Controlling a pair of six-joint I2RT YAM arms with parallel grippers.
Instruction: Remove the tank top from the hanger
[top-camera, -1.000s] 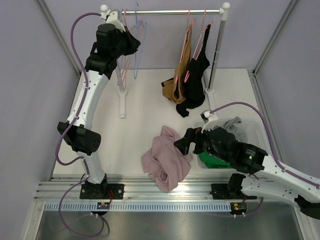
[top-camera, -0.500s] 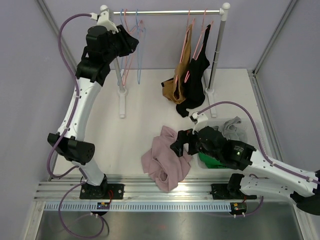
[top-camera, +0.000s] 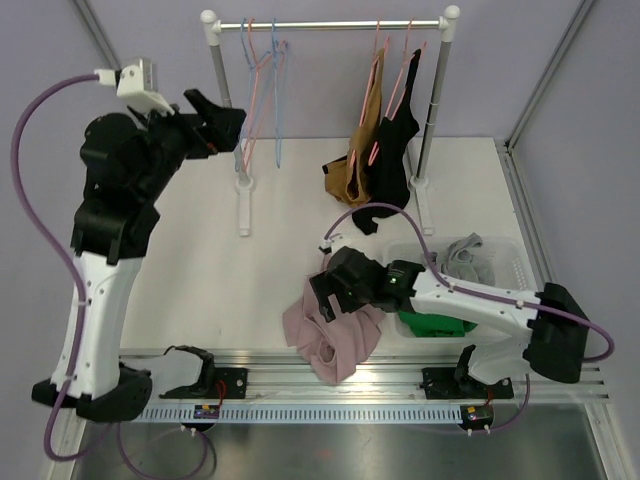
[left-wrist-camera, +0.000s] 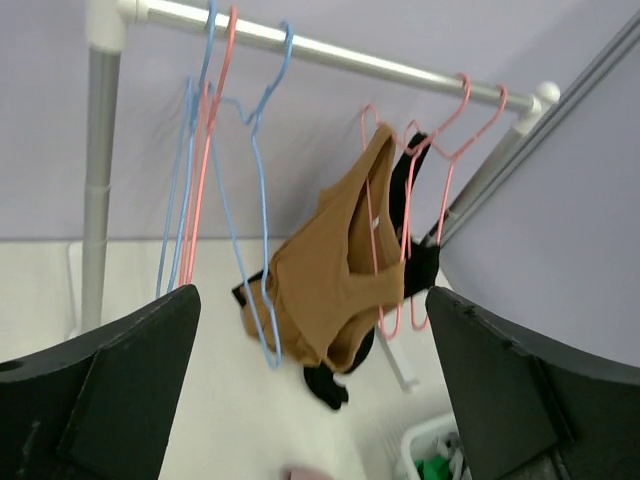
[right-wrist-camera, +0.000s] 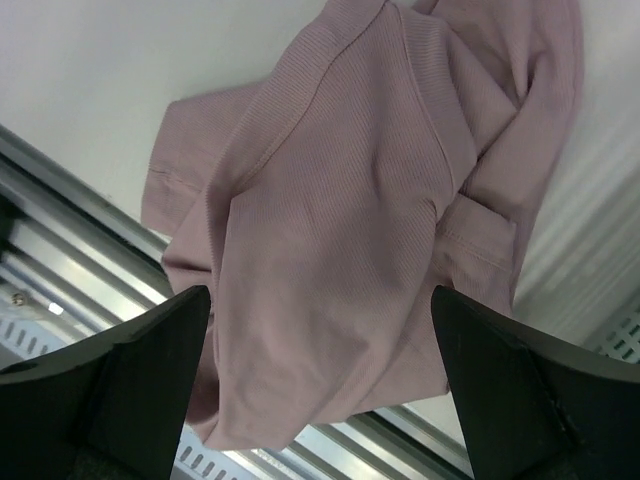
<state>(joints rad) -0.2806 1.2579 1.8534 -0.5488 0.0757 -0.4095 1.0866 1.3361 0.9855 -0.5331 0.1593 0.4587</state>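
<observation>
Clothes rail (top-camera: 330, 23), white posts, standing at the far side of the table (top-camera: 280, 210). Brown tank top (top-camera: 350, 180) hangs on a pink hanger (top-camera: 378, 75) toward the rail's right post, its hem bunched just above the table below the rail. Black tank top (top-camera: 392, 165) hangs on a second pink hanger immediately beside it, nearer that post, the two garments touching. Empty hangers (top-camera: 262, 90), blue and pink, are bunched at the rail's left post. Left gripper (top-camera: 218, 115) is raised just outside the left post at about the height of the empty hangers, fingers spread wide and holding nothing. It is well apart from both tank tops, which lie at the rail's opposite end; in the left wrist view the brown tank top (left-wrist-camera: 330, 280) shows in the gap between the two fingers. Right gripper (top-camera: 322, 290) is low on the near side of the rail, fingers likewise spread and empty, poised over a crumpled pink garment (right-wrist-camera: 340, 250) lying on the table well forward of the rail. It does not touch the cloth. Clear bin (top-camera: 505, 265), forward of the right post, holds grey and green items.
</observation>
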